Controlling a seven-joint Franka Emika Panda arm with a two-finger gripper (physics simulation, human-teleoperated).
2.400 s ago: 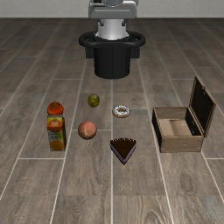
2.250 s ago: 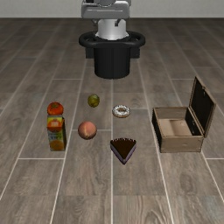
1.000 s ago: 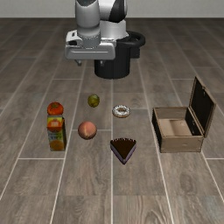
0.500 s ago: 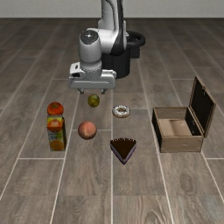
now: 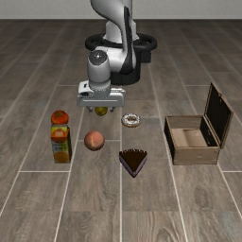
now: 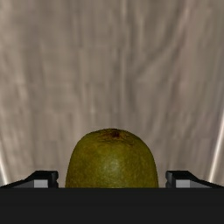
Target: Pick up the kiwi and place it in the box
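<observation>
Floor: grey-brown wooden plank floor, across the whole exterior frame.
Left fruit: small red-orange round fruit, left of centre, directly above the carton in the frame.
Carton: upright orange juice carton with orange and yellow print, left side, mid-height.
Middle fruit: peach-coloured round fruit, just right of the carton, apart from it.
Doughnut: small pale-iced ring doughnut, centre of the frame.
Cake: dark brown wedge of chocolate cake, below the doughnut, lower right of the peach-coloured fruit.

The white arm, built of rounded segments with grey joints, was mounted on a black, wide-rimmed pedestal. Its gripper had a pale grey body and black fingers.
</observation>
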